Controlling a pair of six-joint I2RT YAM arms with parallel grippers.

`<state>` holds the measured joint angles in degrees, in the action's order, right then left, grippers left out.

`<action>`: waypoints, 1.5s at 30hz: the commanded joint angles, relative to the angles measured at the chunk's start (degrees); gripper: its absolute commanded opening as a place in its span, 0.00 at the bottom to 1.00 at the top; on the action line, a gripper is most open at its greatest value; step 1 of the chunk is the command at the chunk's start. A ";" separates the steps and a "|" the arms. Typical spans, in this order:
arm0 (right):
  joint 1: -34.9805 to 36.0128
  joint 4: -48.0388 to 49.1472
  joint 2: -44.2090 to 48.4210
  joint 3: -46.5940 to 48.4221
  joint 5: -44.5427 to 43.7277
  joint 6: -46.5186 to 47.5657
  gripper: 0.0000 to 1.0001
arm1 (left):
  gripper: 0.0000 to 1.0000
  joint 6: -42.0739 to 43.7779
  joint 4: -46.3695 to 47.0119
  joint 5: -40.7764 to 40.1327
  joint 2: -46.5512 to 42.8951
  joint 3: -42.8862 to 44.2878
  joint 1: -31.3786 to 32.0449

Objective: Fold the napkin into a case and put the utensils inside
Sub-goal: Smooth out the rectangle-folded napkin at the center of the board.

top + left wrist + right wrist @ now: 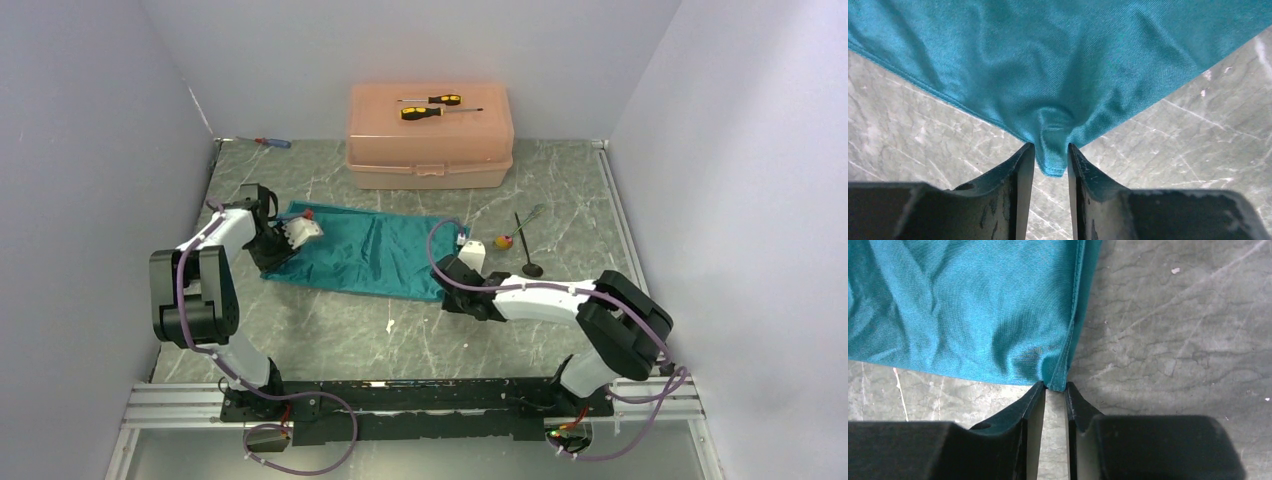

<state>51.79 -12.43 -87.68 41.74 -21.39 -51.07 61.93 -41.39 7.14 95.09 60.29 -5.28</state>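
Two corners of the napkin decide this step. The cloth lies spread out at the middle of the table, already folded in half.

The left gripper, toward the left edge, has a left-hand corner bunched in the narrow gap between its jaws. The right gripper has the near right corner at its very tips, jaws likewise narrowly apart. I cannot tell whether either pair actually clamps.

Hazard: the cloth is thin and shiny. I judge that lifting on one shallow hold would let a corner slip and skew the fold.

Beyond the right gripper, toward the right edge, lie the spoon and the whisk. A wide swing of that arm could scatter them.

The peach box at the far edge stands well apart.
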 commanded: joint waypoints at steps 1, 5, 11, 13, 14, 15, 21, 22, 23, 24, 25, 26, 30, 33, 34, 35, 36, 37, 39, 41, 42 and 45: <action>0.06 -2.44 2.42 -2.83 -2.00 -1.84 0.23 | 0.37 2.46 -0.23 -1.45 -2.30 0.91 -1.31; 0.00 -6.54 6.61 -4.26 -2.52 -1.05 0.18 | 0.37 2.92 -2.06 -1.34 -1.75 3.41 -2.14; -0.04 -11.83 11.91 -4.28 -1.76 1.08 0.61 | 0.44 3.21 -4.68 -0.22 -2.63 5.45 -2.13; -0.15 -13.36 13.29 -3.45 -1.78 0.50 0.72 | 0.44 1.95 -6.36 1.20 -2.55 7.16 -2.11; -0.14 -13.93 14.11 -3.04 -1.81 -0.04 0.76 | 0.44 1.29 -7.13 1.96 -2.49 8.07 -2.10; -0.27 -14.64 14.97 -2.66 -1.89 -0.77 0.77 | 0.44 0.55 -7.92 2.83 -2.41 9.11 -2.10; -3.17 -11.17 17.66 -4.39 4.14 -7.57 0.78 | 0.43 -2.98 -8.27 5.62 0.15 12.36 -2.15; -3.70 -9.60 17.08 -4.89 5.66 -8.54 0.78 | 0.43 -3.18 -7.96 5.62 0.97 12.31 -2.11; -4.04 -8.19 16.27 -5.15 6.72 -9.21 0.78 | 0.43 -3.45 -7.51 5.66 1.65 12.23 -2.12; -4.40 -7.19 15.22 -5.20 7.66 -9.71 0.78 | 0.43 -3.71 -6.76 5.57 2.36 11.98 -2.11; -4.82 -6.31 14.22 -5.19 8.42 -10.10 0.78 | 0.43 -3.94 -5.70 5.61 2.98 11.79 -2.10; -4.98 -5.63 13.30 -5.08 8.65 -10.27 0.78 | 0.43 -4.53 -4.03 5.51 3.84 11.79 -2.10; -5.58 -10.30 11.69 -1.03 3.52 -7.74 0.78 | 0.43 -8.95 0.01 5.13 8.82 16.79 -2.11; -9.39 -11.61 14.03 3.50 0.23 -0.59 0.81 | 0.42 -11.82 -2.19 6.67 12.90 23.03 -2.04; -11.93 -10.24 14.47 4.48 1.19 1.89 0.82 | 0.42 -12.63 -2.41 6.84 14.06 24.71 -2.02; -14.96 -9.10 14.31 5.34 2.64 3.59 0.82 | 0.42 -13.38 -2.51 6.88 15.17 25.95 -2.02; -17.75 -7.69 13.57 6.40 4.17 5.42 0.82 | 0.42 -14.07 -2.86 6.82 16.14 27.30 -2.02; -20.05 -6.18 12.41 7.81 5.68 7.10 0.82 | 0.42 -14.68 -3.10 6.57 17.03 28.46 -2.02; -23.12 -3.54 9.02 10.32 7.63 10.10 0.80 | 0.42 -15.82 -3.35 6.35 18.22 30.18 -2.02; -24.34 -1.88 4.47 13.63 8.49 13.06 0.77 | 0.42 -16.36 -3.51 6.51 18.84 31.47 -2.02; -24.75 -1.69 2.12 15.64 8.62 14.29 0.75 | 0.42 -16.60 -3.61 6.76 19.15 32.04 -2.02; -25.44 -1.72 -4.91 21.01 9.06 17.15 0.68 | 0.42 -17.35 -4.34 6.75 20.65 34.21 -2.02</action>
<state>26.63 -16.78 -85.62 56.99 -14.50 -40.93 47.29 -44.36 12.21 113.91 90.80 -7.31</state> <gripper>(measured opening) 0.713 0.424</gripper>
